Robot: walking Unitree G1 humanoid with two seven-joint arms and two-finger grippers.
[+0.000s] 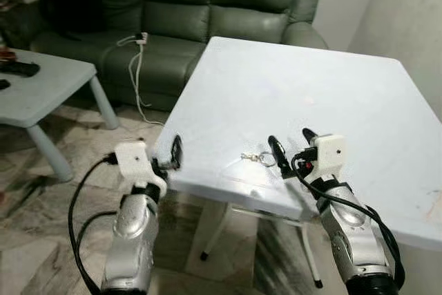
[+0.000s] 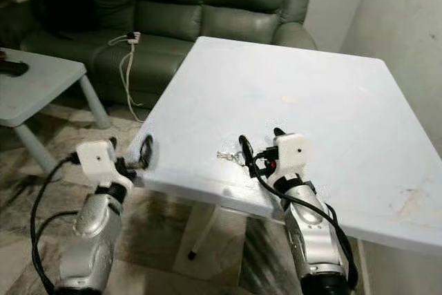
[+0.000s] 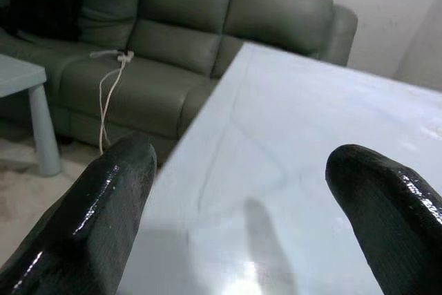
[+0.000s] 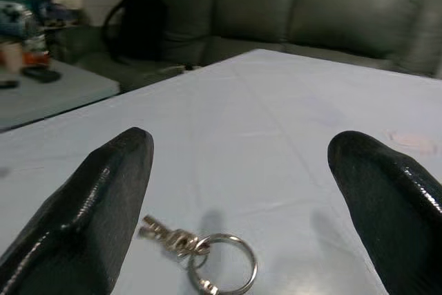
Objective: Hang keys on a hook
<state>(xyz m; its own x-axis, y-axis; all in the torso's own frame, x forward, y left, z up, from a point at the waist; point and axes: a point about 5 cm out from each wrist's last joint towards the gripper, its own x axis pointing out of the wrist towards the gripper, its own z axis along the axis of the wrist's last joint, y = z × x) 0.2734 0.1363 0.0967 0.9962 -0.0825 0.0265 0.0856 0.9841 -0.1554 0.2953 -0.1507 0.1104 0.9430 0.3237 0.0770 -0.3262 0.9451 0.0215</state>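
A small set of keys (image 1: pixel 259 157) on a metal ring lies flat on the white table (image 1: pixel 297 81), close to its near edge. My right gripper (image 1: pixel 290 137) hovers low over the table just right of the keys, open, its left finger (image 4: pixel 103 198) close beside the ring (image 4: pixel 221 264). The keys lie below the two fingers, not touched by either. My left gripper (image 1: pixel 169 155) is at the table's near left corner, open and holding nothing, with its fingers (image 3: pixel 117 184) pointing across the tabletop.
A dark green sofa (image 1: pixel 207 5) stands behind the table, with a white charger cable (image 1: pixel 137 60) trailing off its seat. A low pale side table (image 1: pixel 41 88) with dark objects is at the left. A white wall (image 1: pixel 414 12) runs along the right. Marble floor lies below.
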